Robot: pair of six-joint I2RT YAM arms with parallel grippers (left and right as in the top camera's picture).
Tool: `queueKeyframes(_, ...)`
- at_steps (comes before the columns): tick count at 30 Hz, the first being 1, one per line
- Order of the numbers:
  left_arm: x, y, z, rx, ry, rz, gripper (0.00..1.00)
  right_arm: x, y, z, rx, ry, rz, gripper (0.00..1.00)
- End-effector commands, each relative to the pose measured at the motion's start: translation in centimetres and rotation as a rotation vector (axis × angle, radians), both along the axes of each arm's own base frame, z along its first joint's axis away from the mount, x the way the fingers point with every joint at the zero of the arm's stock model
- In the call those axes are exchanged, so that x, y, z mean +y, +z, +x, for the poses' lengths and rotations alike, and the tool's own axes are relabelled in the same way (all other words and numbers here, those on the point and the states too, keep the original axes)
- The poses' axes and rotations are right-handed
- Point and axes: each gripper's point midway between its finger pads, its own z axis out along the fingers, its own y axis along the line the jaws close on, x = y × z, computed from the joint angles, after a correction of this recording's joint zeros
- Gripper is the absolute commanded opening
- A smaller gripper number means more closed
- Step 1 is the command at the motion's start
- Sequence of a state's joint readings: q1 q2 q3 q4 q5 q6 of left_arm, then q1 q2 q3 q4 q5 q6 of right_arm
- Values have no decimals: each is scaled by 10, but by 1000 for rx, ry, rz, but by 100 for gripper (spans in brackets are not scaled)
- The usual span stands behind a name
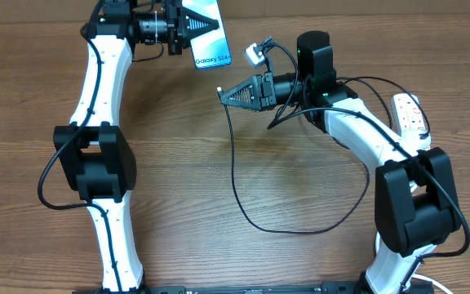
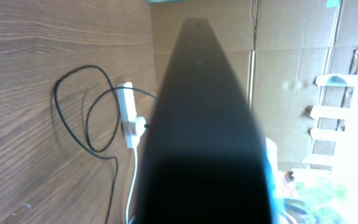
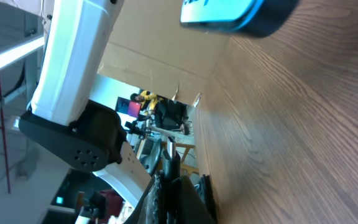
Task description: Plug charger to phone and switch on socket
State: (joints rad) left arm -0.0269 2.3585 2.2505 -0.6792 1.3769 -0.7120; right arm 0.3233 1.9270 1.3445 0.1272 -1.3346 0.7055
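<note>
My left gripper (image 1: 202, 24) is shut on the phone (image 1: 211, 51), holding it off the table at the far middle, its cyan "Galaxy S24" screen facing up. In the left wrist view the phone's dark back (image 2: 204, 124) fills the middle and hides the fingers. My right gripper (image 1: 223, 92) is shut on the charger's plug tip (image 3: 168, 157), just below and to the right of the phone, pointing left. The phone's end shows in the right wrist view (image 3: 235, 14). The black charger cable (image 1: 237, 184) loops over the table. The white socket strip (image 1: 411, 114) lies at the right edge.
The socket strip (image 2: 128, 115) and the cable loop (image 2: 73, 118) also show in the left wrist view. Both white arms stand on the wooden table (image 1: 178, 180), bases at the front. A cardboard wall (image 2: 291, 74) runs along the table's far side.
</note>
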Motion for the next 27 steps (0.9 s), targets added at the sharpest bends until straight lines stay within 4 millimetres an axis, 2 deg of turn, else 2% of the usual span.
queueKeyframes(1, -9, 23, -14, -9, -71, -61, 4, 0, 20, -1, -6, -1, 14, 4)
queueKeyframes(12, -17, 30, -25, -40, -132, -100, 4, 1, 23, 7, -52, -39, 16, 4)
queueKeyframes(27, -20, 29, -27, -50, -140, -100, 4, -4, 30, 17, -104, -75, 32, 4)
